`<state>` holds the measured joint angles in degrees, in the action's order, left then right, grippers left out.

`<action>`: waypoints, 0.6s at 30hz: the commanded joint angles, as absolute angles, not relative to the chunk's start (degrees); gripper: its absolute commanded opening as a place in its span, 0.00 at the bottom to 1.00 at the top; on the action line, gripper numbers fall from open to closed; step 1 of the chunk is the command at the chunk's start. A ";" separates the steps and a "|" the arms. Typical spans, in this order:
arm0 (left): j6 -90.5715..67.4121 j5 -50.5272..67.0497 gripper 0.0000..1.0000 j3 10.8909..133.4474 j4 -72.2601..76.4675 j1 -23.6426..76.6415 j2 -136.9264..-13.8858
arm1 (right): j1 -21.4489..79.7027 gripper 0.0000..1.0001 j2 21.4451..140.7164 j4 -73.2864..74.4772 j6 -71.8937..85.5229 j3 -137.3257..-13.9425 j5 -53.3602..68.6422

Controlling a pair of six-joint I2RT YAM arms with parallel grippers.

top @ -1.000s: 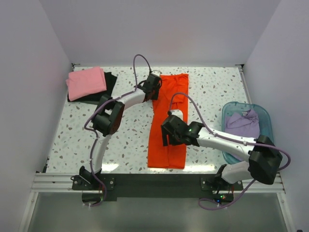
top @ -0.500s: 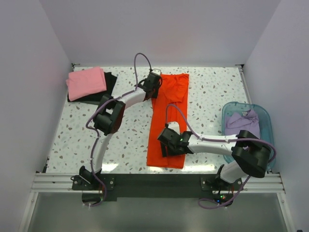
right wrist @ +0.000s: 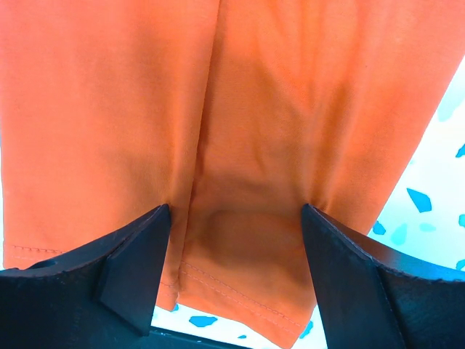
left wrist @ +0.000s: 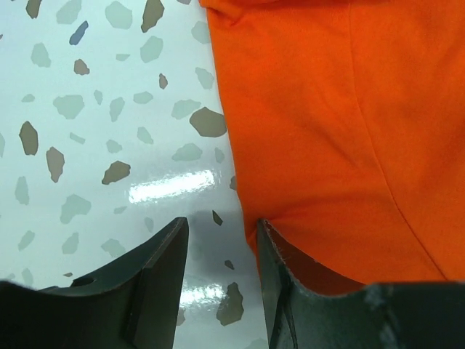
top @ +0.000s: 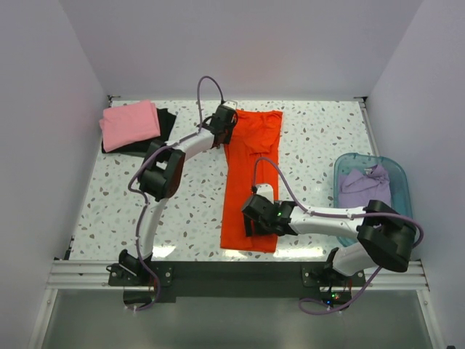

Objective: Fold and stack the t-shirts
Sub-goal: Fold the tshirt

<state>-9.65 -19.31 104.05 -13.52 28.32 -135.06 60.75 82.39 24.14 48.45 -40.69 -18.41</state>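
The orange-red t-shirt (top: 252, 182) lies folded into a long strip down the middle of the table. My left gripper (top: 223, 122) is at its far left edge. In the left wrist view the left gripper (left wrist: 221, 233) is open, one finger on bare table and the other against the shirt's edge (left wrist: 320, 131). My right gripper (top: 254, 218) is low over the near end. In the right wrist view the right gripper (right wrist: 234, 211) is open wide, both fingers pressing on the cloth (right wrist: 240, 109) just above the hem. The pink shirt (top: 129, 123) lies on the black shirt (top: 166, 122) at the far left. The lavender shirt (top: 365, 186) is in the basket.
The translucent blue basket (top: 401, 182) stands at the right edge of the table. White walls close in the left, far and right sides. The speckled table (top: 320, 138) shows between the orange shirt and the basket.
My right gripper has moved toward the near end of the orange shirt and lowered onto it. My left gripper has shifted slightly farther up along the shirt's left edge.
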 commanded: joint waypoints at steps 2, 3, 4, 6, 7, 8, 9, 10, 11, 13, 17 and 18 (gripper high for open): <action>-3.61 -16.98 0.49 104.77 -11.78 26.46 -136.23 | 60.82 0.77 84.55 27.60 50.54 -37.09 -14.68; -3.52 -16.61 0.50 104.59 -11.69 26.46 -136.14 | 60.82 0.77 84.38 27.68 50.36 -37.61 -13.98; -3.43 -16.44 0.50 104.42 -11.34 26.46 -135.71 | 60.82 0.77 83.94 27.86 50.27 -37.97 -13.71; -3.43 -14.95 0.52 103.80 -10.46 26.28 -135.18 | 60.82 0.77 83.15 28.30 49.66 -38.84 -13.27; -3.78 -14.42 0.53 103.62 -10.37 26.19 -134.39 | 60.82 0.79 82.27 28.47 49.48 -39.20 -13.27; -4.13 -12.76 0.54 103.36 -9.68 26.02 -133.86 | 60.82 0.79 81.83 28.65 49.31 -39.46 -13.27; -4.39 -11.79 0.55 102.58 -9.15 25.84 -133.25 | 60.82 0.80 81.57 29.00 49.13 -40.16 -13.18; -5.00 -10.73 0.56 102.22 -8.27 25.75 -131.85 | 60.82 0.80 81.13 29.18 48.96 -40.51 -13.18; -5.44 -10.20 0.57 102.04 -8.00 25.66 -131.14 | 60.73 0.81 80.60 29.53 48.87 -41.04 -13.44; -6.50 -8.27 0.58 101.43 -6.86 25.40 -128.69 | 60.73 0.82 79.72 31.63 48.96 -43.23 -15.10; -8.17 -7.47 0.59 100.37 -5.80 25.22 -125.07 | 60.64 0.83 77.00 36.03 48.52 -48.50 -20.02; -8.70 -7.47 0.59 100.11 -5.71 25.14 -124.46 | 60.82 0.82 76.64 37.17 48.25 -50.78 -20.56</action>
